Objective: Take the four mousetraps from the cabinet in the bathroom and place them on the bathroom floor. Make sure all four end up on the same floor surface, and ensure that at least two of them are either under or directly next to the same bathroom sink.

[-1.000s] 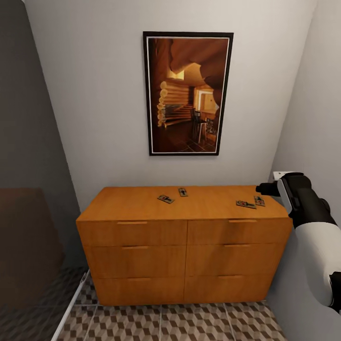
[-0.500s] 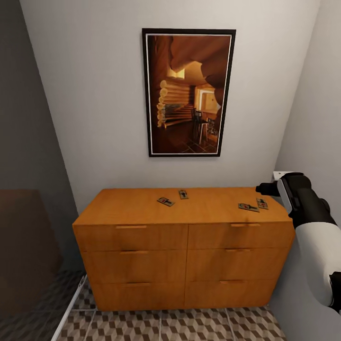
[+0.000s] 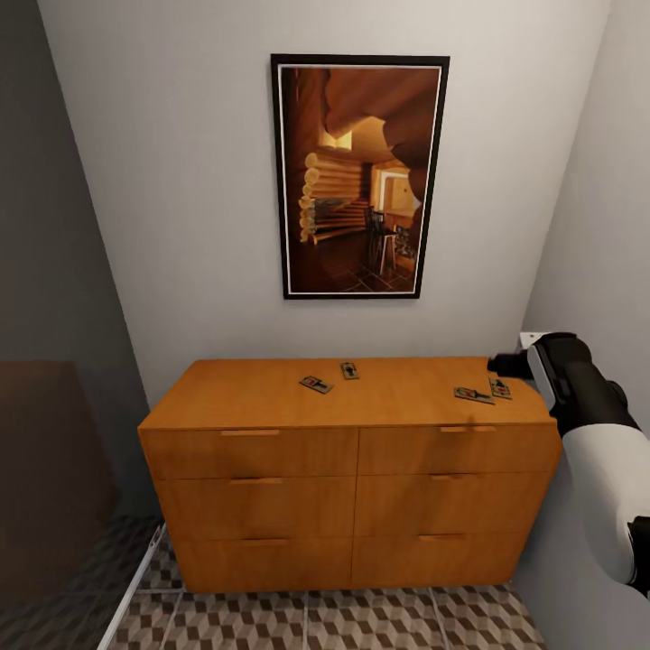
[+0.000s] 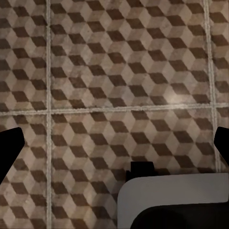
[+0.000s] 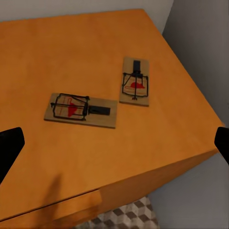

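Note:
The cabinet (image 3: 352, 478) stands against the back wall, and all of the mousetraps lie on its flat top. Two mousetraps (image 3: 316, 385) (image 3: 349, 370) lie near the middle, two more (image 3: 473, 394) (image 3: 498, 388) by the right end. My right gripper (image 3: 507, 364) hovers just over that right pair. In the right wrist view it is open (image 5: 114, 150), with both traps (image 5: 81, 109) (image 5: 135, 81) ahead of it and nothing between its fingers. My left gripper (image 4: 114, 148) is open too and faces the bathroom floor (image 4: 114, 71) (image 3: 361, 623).
A framed picture (image 3: 358, 176) hangs above the cabinet. The right wall (image 3: 596, 226) stands close beside my right arm. A dark glass panel (image 3: 54, 361) with a white rail (image 3: 135, 587) closes off the left. A white robot part (image 4: 176, 200) sits below the left gripper.
The head view drew slightly nearer the cabinet a second ago, then held still. My right arm has edged a little towards the right pair of mousetraps. The traps have not moved.

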`<state>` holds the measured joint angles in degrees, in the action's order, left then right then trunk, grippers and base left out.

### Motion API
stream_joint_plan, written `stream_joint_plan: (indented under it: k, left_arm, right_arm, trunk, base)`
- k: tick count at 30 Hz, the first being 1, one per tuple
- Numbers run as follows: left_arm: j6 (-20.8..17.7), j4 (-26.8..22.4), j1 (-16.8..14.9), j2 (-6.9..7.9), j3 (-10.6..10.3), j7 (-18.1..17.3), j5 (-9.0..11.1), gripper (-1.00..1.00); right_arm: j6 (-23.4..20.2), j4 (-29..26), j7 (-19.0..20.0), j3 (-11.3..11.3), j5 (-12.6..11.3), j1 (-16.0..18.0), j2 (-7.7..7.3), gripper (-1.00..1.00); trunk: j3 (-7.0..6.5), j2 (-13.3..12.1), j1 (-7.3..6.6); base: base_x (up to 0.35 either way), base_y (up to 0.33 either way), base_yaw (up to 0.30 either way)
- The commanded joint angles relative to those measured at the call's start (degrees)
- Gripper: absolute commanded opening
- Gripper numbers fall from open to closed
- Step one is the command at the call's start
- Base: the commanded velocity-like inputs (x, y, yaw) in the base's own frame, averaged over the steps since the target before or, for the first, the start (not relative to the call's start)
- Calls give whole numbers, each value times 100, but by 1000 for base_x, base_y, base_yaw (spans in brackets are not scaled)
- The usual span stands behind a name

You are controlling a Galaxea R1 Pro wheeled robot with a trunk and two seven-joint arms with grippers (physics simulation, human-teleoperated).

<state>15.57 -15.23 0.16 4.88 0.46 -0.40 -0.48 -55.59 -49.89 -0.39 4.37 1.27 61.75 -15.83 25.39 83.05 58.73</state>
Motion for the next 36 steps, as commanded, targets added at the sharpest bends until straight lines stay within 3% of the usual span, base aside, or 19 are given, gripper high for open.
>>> stream_joint_plan:
  k: [1, 20, 36]
  left_arm:
    - [21, 2, 2, -1, 5, -4, -7, 100]
    - [129, 44, 2, -2, 6, -4, -5, 100]
    - [131, 46, 2, -4, 7, -4, -5, 100]
  right_arm:
    - [-13, 28, -1, 4, 10, 4, -1, 100]
    - [533, 1004, -6, 19, -2, 3, -196, 100]
    - [-28, 996, -46, 37, 2, 80, -286, 100]
  trunk:
    - [5, 3, 0]
    - [5, 3, 0]
    - [5, 3, 0]
  base:
    - [0, 0, 0]
    - [0, 0, 0]
    - [0, 0, 0]
